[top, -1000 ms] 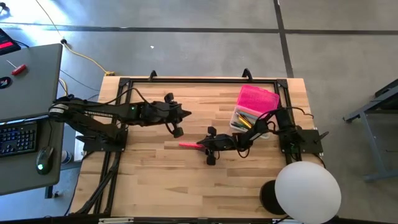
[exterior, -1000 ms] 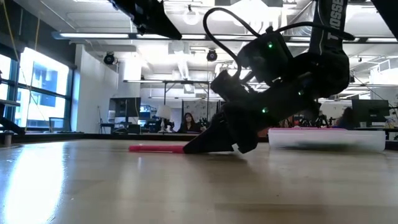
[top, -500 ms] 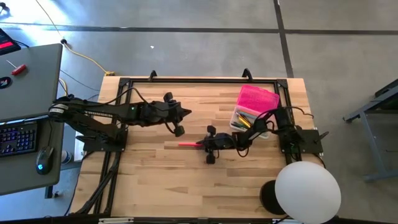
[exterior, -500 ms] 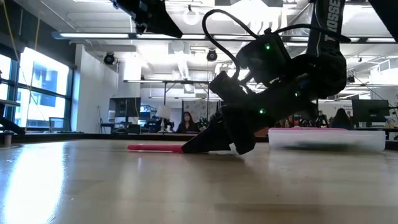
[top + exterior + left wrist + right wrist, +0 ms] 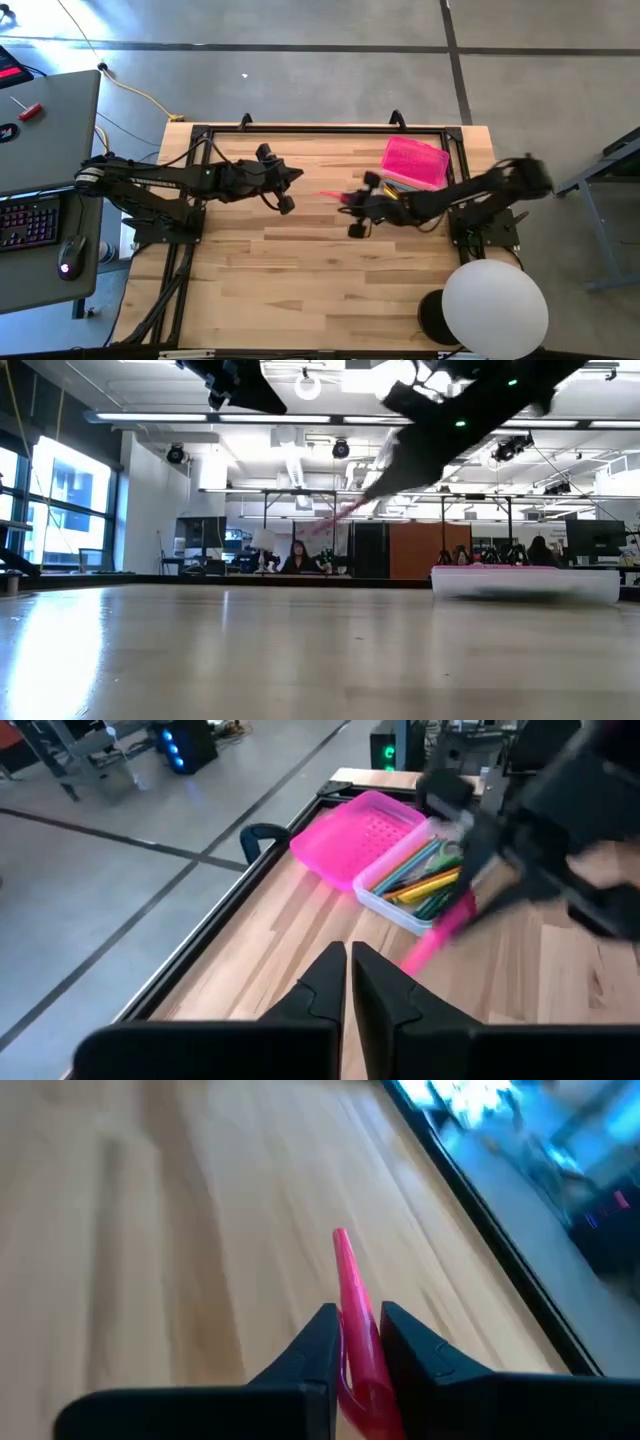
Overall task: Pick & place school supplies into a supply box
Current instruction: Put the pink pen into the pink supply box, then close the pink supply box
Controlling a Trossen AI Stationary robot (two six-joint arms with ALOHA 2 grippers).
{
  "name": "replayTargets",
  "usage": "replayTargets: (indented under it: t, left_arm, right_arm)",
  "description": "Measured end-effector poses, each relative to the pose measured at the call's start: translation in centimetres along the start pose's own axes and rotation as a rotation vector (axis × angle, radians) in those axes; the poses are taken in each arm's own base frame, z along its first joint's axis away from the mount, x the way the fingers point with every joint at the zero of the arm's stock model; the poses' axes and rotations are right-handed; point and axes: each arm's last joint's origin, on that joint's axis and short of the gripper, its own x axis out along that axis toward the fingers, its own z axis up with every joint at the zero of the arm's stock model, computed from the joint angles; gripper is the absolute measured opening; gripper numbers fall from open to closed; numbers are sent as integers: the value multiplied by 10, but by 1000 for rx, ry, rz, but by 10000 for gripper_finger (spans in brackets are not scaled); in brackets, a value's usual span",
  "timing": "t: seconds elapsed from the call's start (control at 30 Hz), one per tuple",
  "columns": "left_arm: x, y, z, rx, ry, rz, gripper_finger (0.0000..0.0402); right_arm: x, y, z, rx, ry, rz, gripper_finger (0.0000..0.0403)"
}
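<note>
My right gripper (image 5: 352,203) hangs well above the table's middle, shut on a pink-red pen (image 5: 348,1295) whose free end sticks out toward the table's left (image 5: 335,520). The supply box (image 5: 420,885), clear and holding several pens and pencils, rests flat on the table at the far right. Its pink lid (image 5: 355,835) lies against the box's far side. My left gripper (image 5: 348,982) is raised over the table's far left middle (image 5: 295,173). Its fingers are shut to a thin slit with nothing between them, and they point toward the box. My right gripper pinches the pen between its two fingers by the thicker end (image 5: 362,1370). The fingers slant down toward the table's left and lie along the pen. The pen is lifted clear of the table, tilted, with its free tip (image 5: 340,1235) ahead of and below the fingers.
A black frame (image 5: 320,128) runs along the table's far edge and both sides. A white round lamp (image 5: 495,305) stands at the near right corner. A desk with a keyboard (image 5: 30,220) sits beyond the left edge. Bare wood (image 5: 300,290) fills the near half.
My right gripper was down at the table on the lying pen. It has risen quickly, gone toward the far right and tipped less steeply, taking the pen along. The pen, flat on the wood before, is now lifted clear and tilted.
</note>
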Motion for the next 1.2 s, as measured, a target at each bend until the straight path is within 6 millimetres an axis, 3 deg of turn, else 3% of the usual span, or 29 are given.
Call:
replayTargets:
  t: [0.17,0.4,0.57,0.73,0.8,1.03,1.2]
  left_arm:
    - [0,0,0,2,4,-1,48]
    - [0,0,-1,4,7,0,25]
    - [0,0,-1,4,7,0,29]
    - [0,0,0,-1,-1,-1,47]
    - [0,0,0,-1,-2,-1,49]
    - [0,0,1,-13,-6,-2,34]
    - [0,0,1,-26,-7,-2,23]
  right_arm:
    - [-43,-27,-28,94,144,-143,43]
    - [-92,-39,-88,247,184,-130,46]
    - [-105,-40,-130,366,159,-78,35]
    - [-100,-39,-167,443,135,-102,60]
    - [-98,-37,-172,479,110,-84,68]
    - [-97,-38,-149,400,-6,-36,87]
    - [-93,-42,-146,418,3,9,104]
